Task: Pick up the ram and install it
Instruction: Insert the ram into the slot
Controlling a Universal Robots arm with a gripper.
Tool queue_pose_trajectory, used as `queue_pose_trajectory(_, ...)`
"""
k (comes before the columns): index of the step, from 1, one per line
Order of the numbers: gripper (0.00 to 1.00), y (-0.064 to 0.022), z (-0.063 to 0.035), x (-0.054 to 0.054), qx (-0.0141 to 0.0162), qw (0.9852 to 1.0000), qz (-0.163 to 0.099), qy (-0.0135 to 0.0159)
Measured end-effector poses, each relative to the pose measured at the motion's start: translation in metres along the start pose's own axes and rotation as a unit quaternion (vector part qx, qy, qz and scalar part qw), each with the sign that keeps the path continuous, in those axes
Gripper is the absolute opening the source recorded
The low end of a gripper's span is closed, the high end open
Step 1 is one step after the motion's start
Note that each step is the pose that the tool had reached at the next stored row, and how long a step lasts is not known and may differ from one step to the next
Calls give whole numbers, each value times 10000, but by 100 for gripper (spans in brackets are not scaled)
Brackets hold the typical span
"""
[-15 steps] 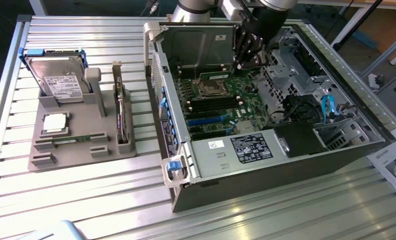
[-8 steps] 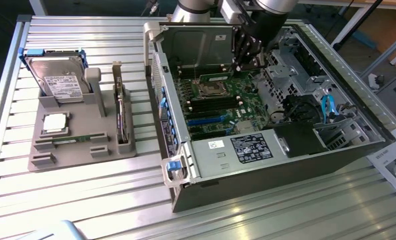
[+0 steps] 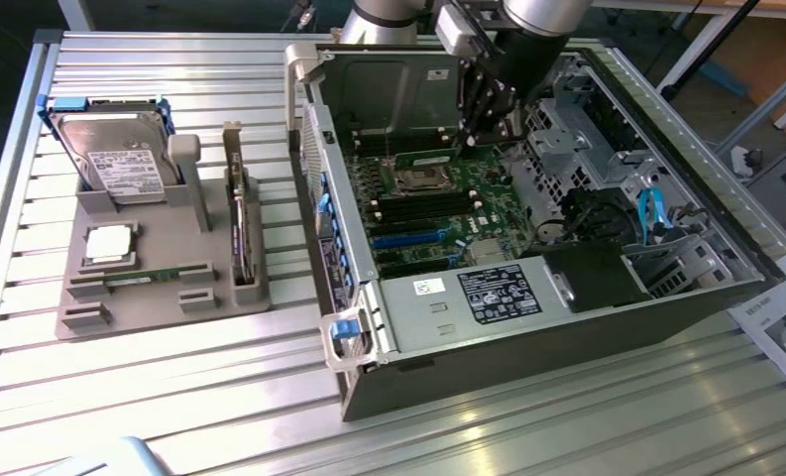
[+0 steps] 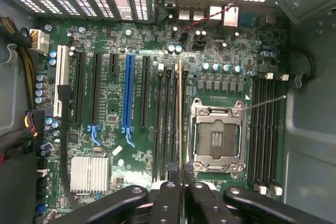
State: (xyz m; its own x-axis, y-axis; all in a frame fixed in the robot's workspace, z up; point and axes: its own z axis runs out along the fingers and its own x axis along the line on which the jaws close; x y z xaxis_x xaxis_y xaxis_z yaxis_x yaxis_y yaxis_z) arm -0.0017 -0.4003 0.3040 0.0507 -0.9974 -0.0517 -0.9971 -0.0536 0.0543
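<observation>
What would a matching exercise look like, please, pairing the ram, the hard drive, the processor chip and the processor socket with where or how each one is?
1. ram
2. hard drive
3. processor chip
4. processor socket

A. lying flat on the grey holder
B. empty, on the motherboard
C. held edge-on in the gripper, inside the case
D. standing upright in the grey holder

Pairs: 1-C, 2-D, 3-A, 4-B.
</observation>
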Motion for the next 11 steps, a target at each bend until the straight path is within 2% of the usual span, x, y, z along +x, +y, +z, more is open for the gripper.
queue_pose_trajectory(11,12,-7,138,7,0,10000,0,0)
